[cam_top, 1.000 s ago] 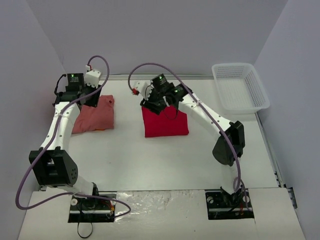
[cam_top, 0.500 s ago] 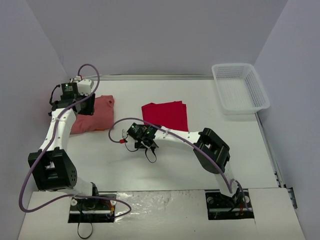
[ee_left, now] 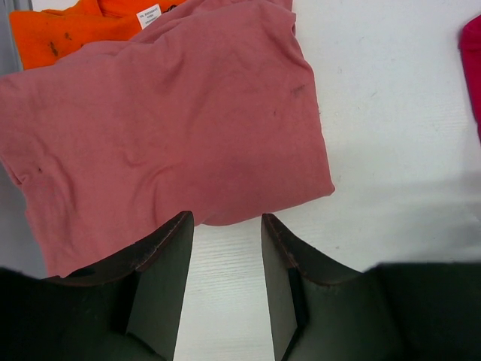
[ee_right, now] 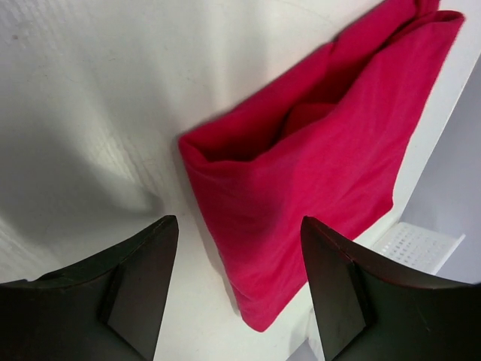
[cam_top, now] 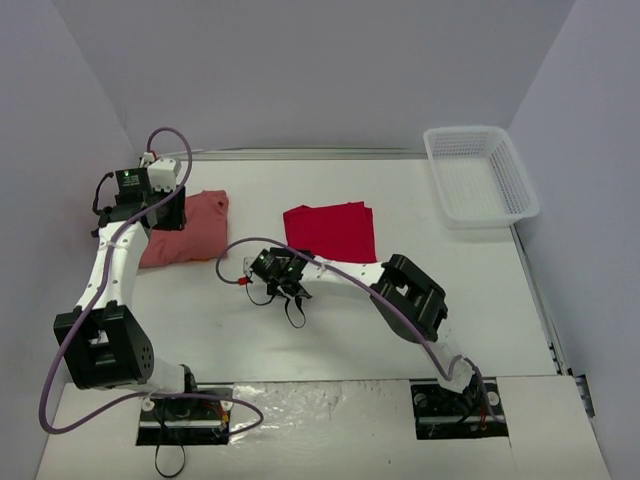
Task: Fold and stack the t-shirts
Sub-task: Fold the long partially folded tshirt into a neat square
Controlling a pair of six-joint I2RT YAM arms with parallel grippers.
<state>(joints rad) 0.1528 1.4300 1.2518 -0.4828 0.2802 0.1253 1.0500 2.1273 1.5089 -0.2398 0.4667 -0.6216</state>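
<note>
A bright red t-shirt (cam_top: 331, 232) lies folded in a rectangle at the table's middle, and in the right wrist view the red t-shirt (ee_right: 331, 143) shows its folded layers. My right gripper (cam_top: 278, 272) hangs open to its near left, apart from it; between the right gripper (ee_right: 239, 222) fingers nothing is held. A salmon pink t-shirt (cam_top: 195, 232) lies folded at the left. My left gripper (cam_top: 167, 214) is open over the pink shirt's near edge. In the left wrist view the left gripper (ee_left: 225, 219) frames bare table below the pink t-shirt (ee_left: 165, 128). An orange t-shirt (ee_left: 68, 30) peeks out beyond the pink one.
A white mesh basket (cam_top: 480, 175) stands at the far right corner, and a bit of the basket (ee_right: 417, 244) shows past the red shirt. Grey walls close in the table on the left, back and right. A purple cable loops beside each arm.
My right gripper left the red shirt's far left corner, swung back to the near left and opened wider. The left gripper drifted slightly left over the pink shirt.
</note>
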